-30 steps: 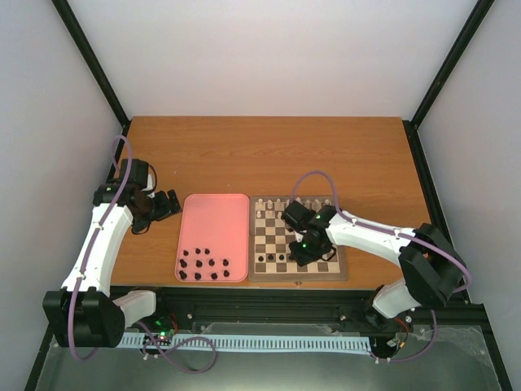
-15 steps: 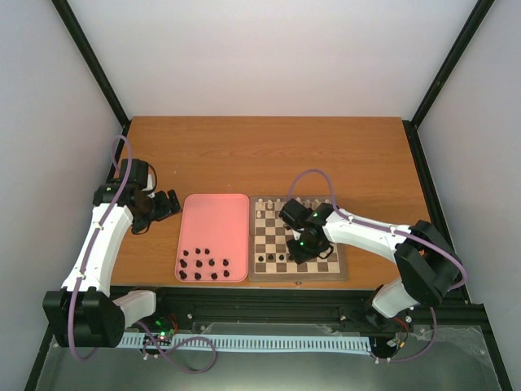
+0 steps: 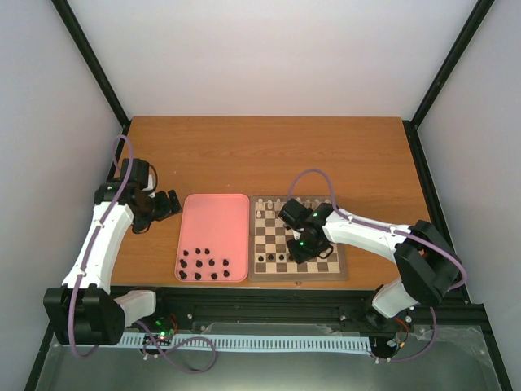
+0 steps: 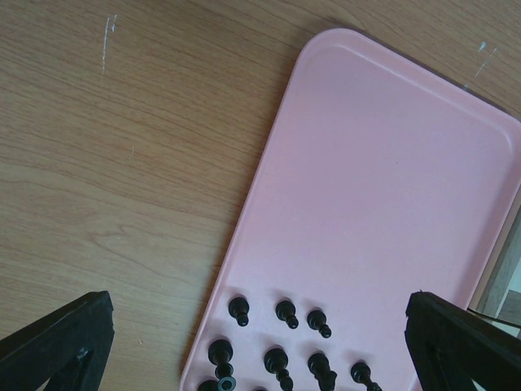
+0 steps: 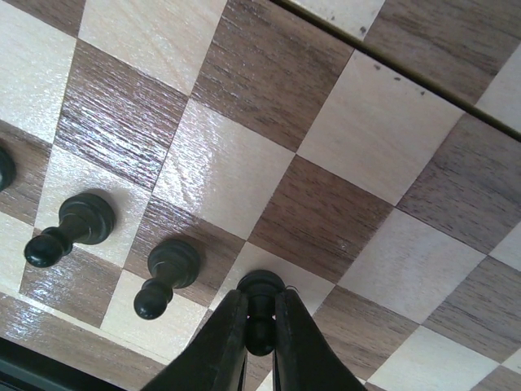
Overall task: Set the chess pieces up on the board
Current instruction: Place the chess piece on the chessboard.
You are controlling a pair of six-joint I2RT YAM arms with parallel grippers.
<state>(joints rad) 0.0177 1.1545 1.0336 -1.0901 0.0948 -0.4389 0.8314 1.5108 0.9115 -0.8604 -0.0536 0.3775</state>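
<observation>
Fingers of the right gripper stand narrow, pinching the head of a dark pawn from both sides, with its foot over a pale square of the board in the near rows. Whether that foot sits flat on the wood cannot be told from the wrist view. Two other dark pawns stand just beside it on the same row, and that closeness is the main hazard. If the jaws part unevenly, one pad may drag the pawn sideways and tip it into its neighbour, and a toppling piece could roll across the squares. Letting go before the foot is down would have the same result. Lifting away at a slant could also clip the nearest pawn. Pale pieces fill the far rows and look out of danger. Over by the pink tray, the left gripper has its fingers spread wide and holds nothing. Many dark pieces are left in the tray, so a knocked pawn would only add to the work.
</observation>
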